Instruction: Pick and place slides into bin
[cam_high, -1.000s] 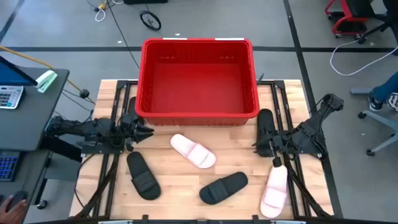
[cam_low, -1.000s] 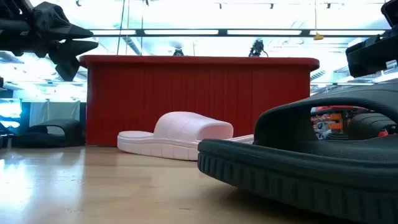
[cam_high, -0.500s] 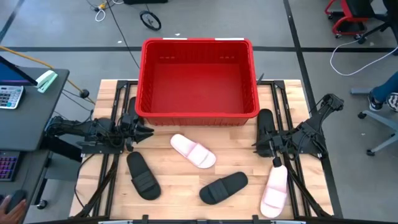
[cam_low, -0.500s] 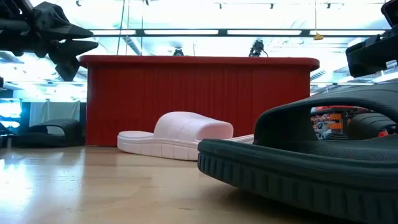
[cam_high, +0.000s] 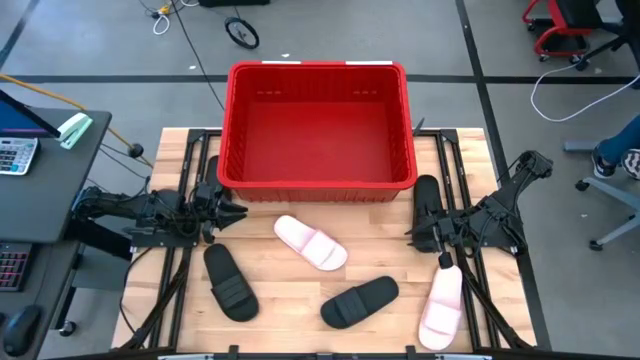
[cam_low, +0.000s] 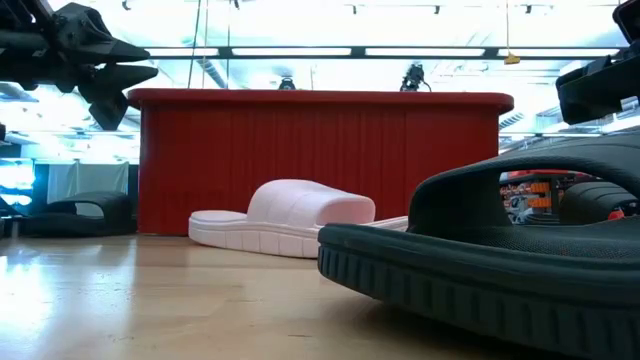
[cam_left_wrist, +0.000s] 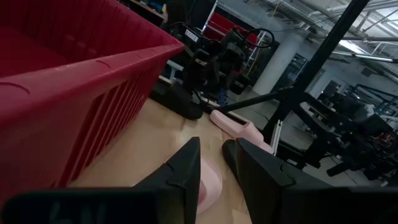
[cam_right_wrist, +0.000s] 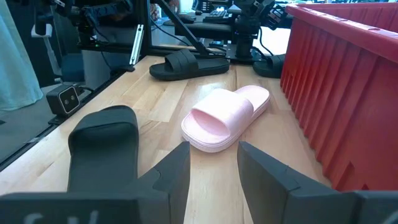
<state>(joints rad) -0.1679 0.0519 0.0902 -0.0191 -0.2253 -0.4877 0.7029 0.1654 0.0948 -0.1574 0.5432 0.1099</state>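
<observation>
The red bin (cam_high: 318, 125) stands at the table's far middle and holds nothing. Slides lie on their soles on the wood: a pink one (cam_high: 310, 242) in the middle, a pink one (cam_high: 441, 305) at the near right, black ones at the near left (cam_high: 230, 282) and near middle (cam_high: 360, 301), and one black (cam_high: 427, 195) by the bin's right side. Another black slide (cam_low: 80, 212) lies by the bin's left side, partly under my left arm. My left gripper (cam_high: 238, 210) hovers open near the bin's near left corner. My right gripper (cam_high: 410, 232) hovers open near its near right corner.
The bin's near wall (cam_low: 320, 160) rises just beyond both grippers. Black frame rails (cam_high: 175, 270) run along the table's left and right sides. A desk with a keyboard (cam_high: 15, 155) stands off the left edge. Bare wood (cam_high: 290, 300) shows between the near slides.
</observation>
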